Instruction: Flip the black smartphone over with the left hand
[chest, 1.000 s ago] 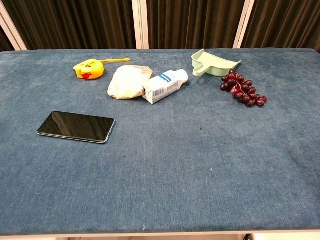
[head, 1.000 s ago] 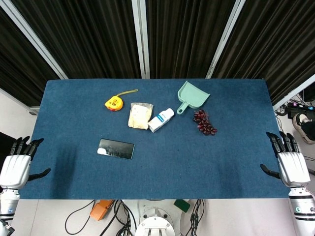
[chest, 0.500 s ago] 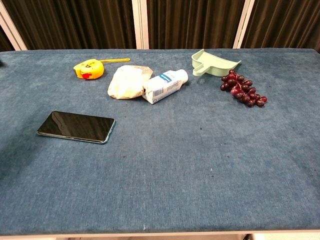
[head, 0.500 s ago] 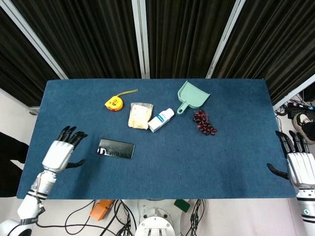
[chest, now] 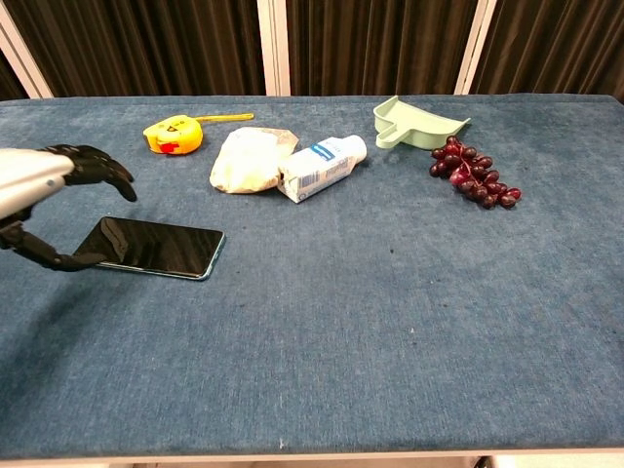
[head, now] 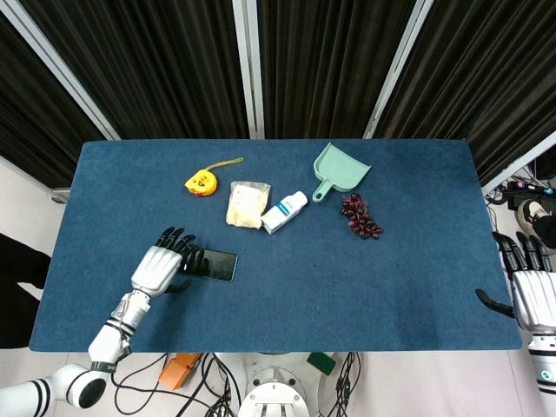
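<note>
The black smartphone (head: 213,265) (chest: 156,247) lies flat on the blue table, left of the middle, its glossy face up. My left hand (head: 162,266) (chest: 44,190) hovers over the phone's left end with fingers spread and holds nothing. In the chest view its thumb reaches down beside the phone's near left corner; whether it touches is unclear. My right hand (head: 532,294) stays off the table's right edge, fingers spread and empty; the chest view does not show it.
Behind the phone lie a yellow tape measure (head: 201,182), a crumpled paper bag (head: 246,205) and a white bottle (head: 284,212). A green dustpan (head: 340,168) and a bunch of dark grapes (head: 360,218) sit to the right.
My left hand has swung in from the table's left edge to over the phone's left end. The phone has not moved. The right hand has drifted slightly outward.
</note>
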